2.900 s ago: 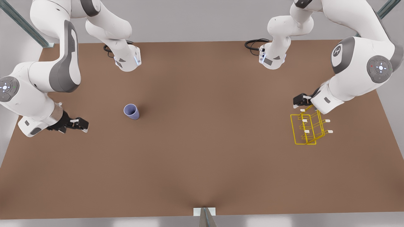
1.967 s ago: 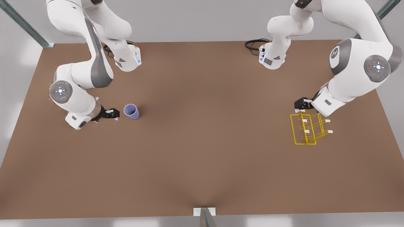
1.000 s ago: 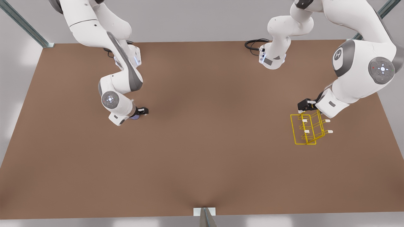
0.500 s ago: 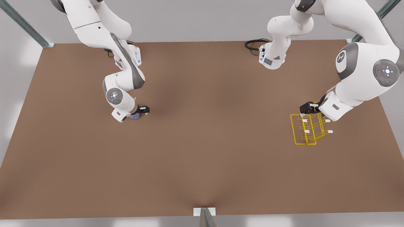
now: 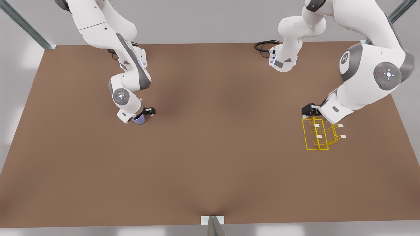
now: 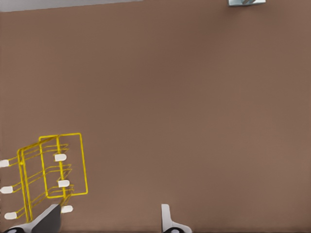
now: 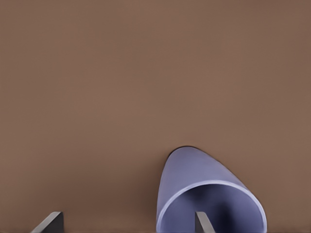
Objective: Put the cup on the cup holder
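On the front view's left, my right gripper (image 5: pixel 144 113) straddles the cup's (image 5: pixel 139 120) rim, fingers spread, one inside. Brown table (image 5: pixel 210 157), grey surround. At right, my left gripper (image 5: pixel 309 113) hangs open over the cup holder (image 5: pixel 320 136).

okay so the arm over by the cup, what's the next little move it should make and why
Probably close the right gripper on the cup's wall. One finger already sits inside the rim of the cup, the other outside, with the jaws open and the cup on the table. The left gripper waits by the cup holder.
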`<action>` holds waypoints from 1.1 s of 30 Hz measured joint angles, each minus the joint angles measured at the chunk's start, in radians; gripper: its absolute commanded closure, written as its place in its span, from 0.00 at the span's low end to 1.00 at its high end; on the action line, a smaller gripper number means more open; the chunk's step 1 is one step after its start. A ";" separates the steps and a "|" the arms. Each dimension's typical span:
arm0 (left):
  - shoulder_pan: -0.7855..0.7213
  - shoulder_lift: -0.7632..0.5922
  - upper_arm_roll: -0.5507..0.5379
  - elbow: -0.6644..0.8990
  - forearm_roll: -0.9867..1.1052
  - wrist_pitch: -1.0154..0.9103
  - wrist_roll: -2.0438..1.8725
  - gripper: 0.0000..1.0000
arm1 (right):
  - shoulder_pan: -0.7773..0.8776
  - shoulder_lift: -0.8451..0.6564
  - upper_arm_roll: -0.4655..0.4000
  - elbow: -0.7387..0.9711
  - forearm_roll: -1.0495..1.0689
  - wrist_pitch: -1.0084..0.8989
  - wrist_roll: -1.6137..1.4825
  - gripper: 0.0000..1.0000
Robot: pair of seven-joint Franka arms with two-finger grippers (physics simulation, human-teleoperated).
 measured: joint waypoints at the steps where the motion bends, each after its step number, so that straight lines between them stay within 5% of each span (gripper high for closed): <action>1: 0.003 0.001 0.002 0.000 0.017 -0.006 0.002 0.00 | 0.000 0.000 0.000 -0.005 0.000 0.001 0.001 0.00; 28: -0.008 0.014 -0.002 -0.011 0.076 -0.088 0.002 0.00 | -0.028 0.025 -0.001 -0.100 0.000 0.096 0.001 0.00; 29: -0.008 0.014 -0.001 -0.011 0.076 -0.089 0.002 0.00 | -0.029 0.031 -0.001 -0.102 0.000 0.104 0.001 0.03; 31: -0.008 0.018 0.000 -0.012 0.076 -0.090 0.002 0.00 | -0.031 0.040 -0.002 -0.105 -0.001 0.118 0.000 0.77; 33: -0.008 0.023 0.000 -0.012 0.076 -0.089 0.001 0.00 | -0.039 0.045 -0.003 -0.105 -0.002 0.127 -0.001 0.79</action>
